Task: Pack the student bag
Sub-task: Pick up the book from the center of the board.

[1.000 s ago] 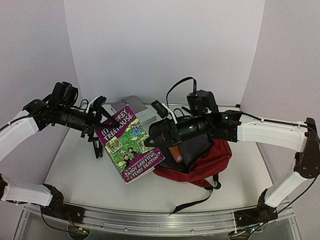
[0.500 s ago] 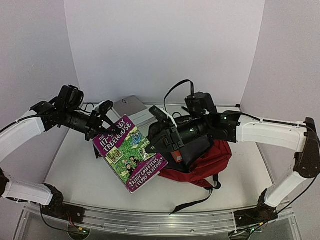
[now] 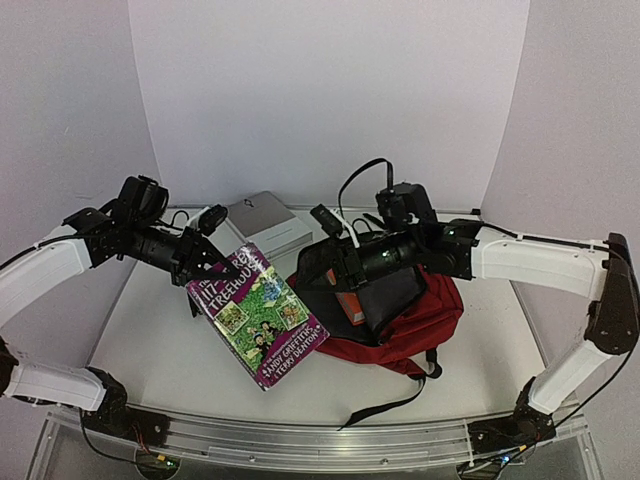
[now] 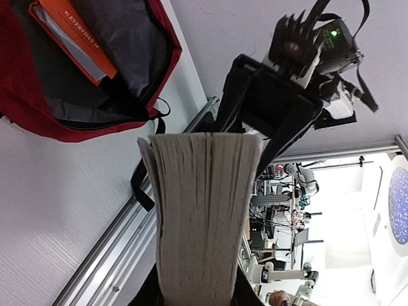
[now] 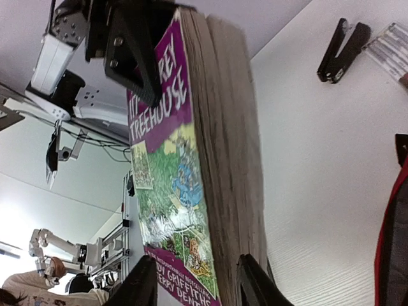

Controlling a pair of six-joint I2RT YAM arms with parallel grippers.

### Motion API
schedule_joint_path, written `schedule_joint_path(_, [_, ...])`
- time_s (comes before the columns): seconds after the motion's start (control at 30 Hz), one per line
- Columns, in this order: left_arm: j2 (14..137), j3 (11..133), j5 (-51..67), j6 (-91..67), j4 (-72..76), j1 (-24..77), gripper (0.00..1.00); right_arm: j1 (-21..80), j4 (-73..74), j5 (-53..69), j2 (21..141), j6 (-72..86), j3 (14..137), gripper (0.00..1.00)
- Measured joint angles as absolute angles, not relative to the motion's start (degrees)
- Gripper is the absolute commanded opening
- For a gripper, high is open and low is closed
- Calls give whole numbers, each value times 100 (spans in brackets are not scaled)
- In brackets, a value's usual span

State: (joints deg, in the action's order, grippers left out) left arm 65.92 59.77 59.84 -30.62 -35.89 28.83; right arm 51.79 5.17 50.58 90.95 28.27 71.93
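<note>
The student bag (image 3: 415, 322) is a red backpack lying open at centre right, grey lining up, with an orange book (image 3: 350, 303) in its mouth. A thick purple-and-green paperback (image 3: 262, 318) hangs in the air left of the bag. My left gripper (image 3: 205, 264) is shut on its upper corner; in the left wrist view the page block (image 4: 201, 210) is pinched between the fingers (image 4: 245, 294). My right gripper (image 3: 322, 272) is open at the book's far edge. In the right wrist view its fingers (image 5: 143, 287) straddle the book (image 5: 169, 159) with a gap on the cover side.
A pale flat box (image 3: 265, 220) lies at the back of the table behind the book. A black stapler (image 5: 343, 42) and clear cases (image 5: 390, 43) rest on the white tabletop. The bag's black strap (image 3: 385, 405) trails toward the front rail (image 3: 300, 440).
The left gripper has closed onto the book's corner while the right gripper has let go and opened. The book has sagged lower and slightly to the left.
</note>
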Motion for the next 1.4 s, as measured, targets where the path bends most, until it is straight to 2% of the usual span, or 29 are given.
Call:
schedule_joint_path(0.1, [6584, 5844, 5764, -3065, -3661, 2886, 0, 4819, 436, 4636, 9027, 2828, 7141, 76])
schedule_joint_path(0.33, [6451, 5694, 4686, -3321, -3753, 2524, 0, 4665, 1574, 2571, 8916, 2433, 7223, 79])
schedule_joint_path(0.53, [6133, 5488, 3673, -3848, -3600, 2217, 0, 4692, 2555, 676, 9319, 2298, 7392, 81])
schedule_joint_path(0.77, [6018, 5463, 3112, -4216, -3376, 2217, 0, 4689, 2977, -452, 10106, 2100, 7740, 80])
schedule_joint_path(1.03, [6149, 5455, 3086, -4243, -3352, 2213, 0, 4692, 3105, -1304, 11162, 1905, 8433, 73])
schedule_joint_path(1.07, [6145, 5451, 3088, -4246, -3352, 2213, 0, 4692, 3128, -1389, 11241, 1904, 8510, 69])
schedule_joint_path(1.27, [6040, 5373, 3087, -4248, -3451, 2213, 0, 4693, 3119, -1763, 11611, 1916, 8766, 33])
schedule_joint_path(1.4, [5996, 5362, 3146, -4268, -3439, 2213, 0, 4734, 3070, -1890, 11660, 1975, 8768, 4])
